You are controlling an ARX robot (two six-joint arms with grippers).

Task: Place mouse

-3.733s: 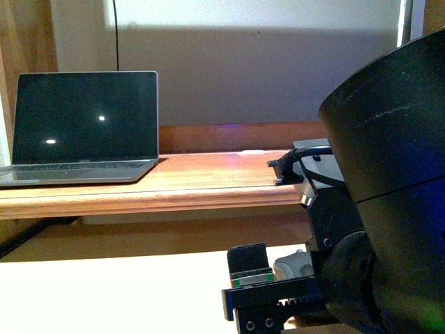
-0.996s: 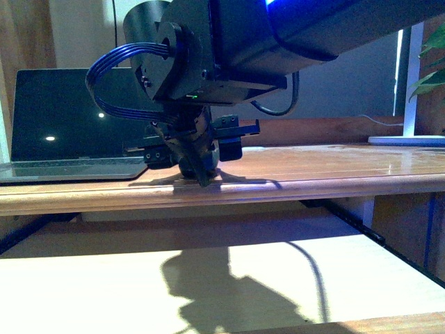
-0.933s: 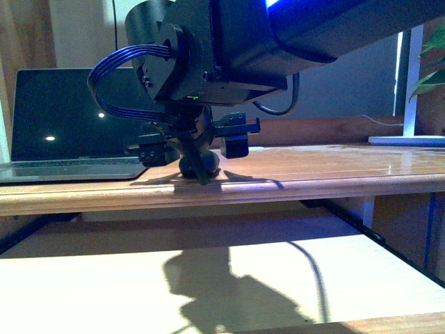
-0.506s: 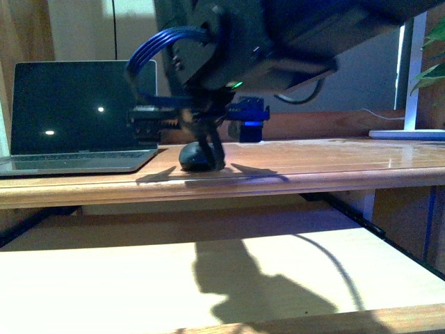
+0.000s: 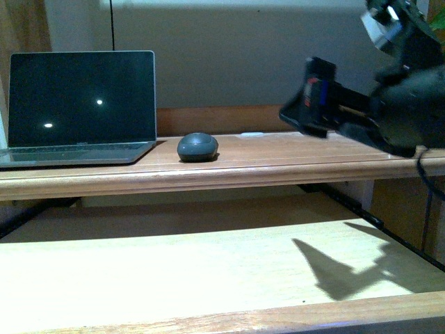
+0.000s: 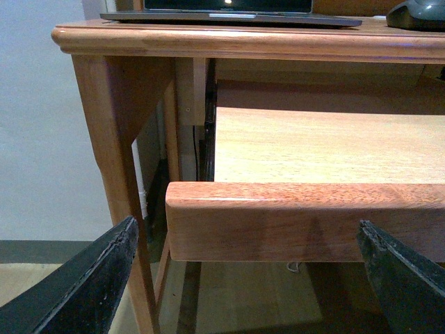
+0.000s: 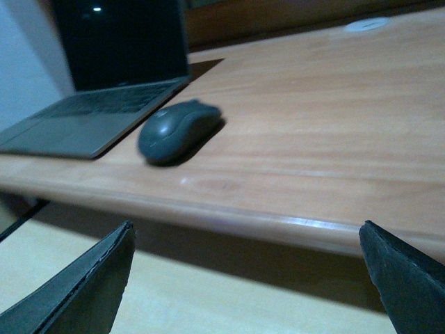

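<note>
The dark grey mouse (image 5: 197,147) lies on the wooden desk top (image 5: 278,163), just right of the laptop. It shows in the right wrist view (image 7: 178,130) and at the far corner of the left wrist view (image 6: 419,14). My right gripper (image 5: 314,97) is open and empty, in the air to the right of the mouse and apart from it; in its own view (image 7: 247,278) the jaws stand wide. My left gripper (image 6: 247,278) is open and empty, low in front of the pull-out shelf; it is out of the front view.
An open laptop (image 5: 80,111) with a dark screen stands at the desk's left. A pale pull-out shelf (image 5: 174,271) lies below the desk top, with a wooden front lip (image 6: 306,219). The desk leg (image 6: 115,160) stands at the left.
The right gripper opened, let go of the mouse on the desk beside the laptop, then lifted and pulled away to the right. The mouse stays where it was set.
</note>
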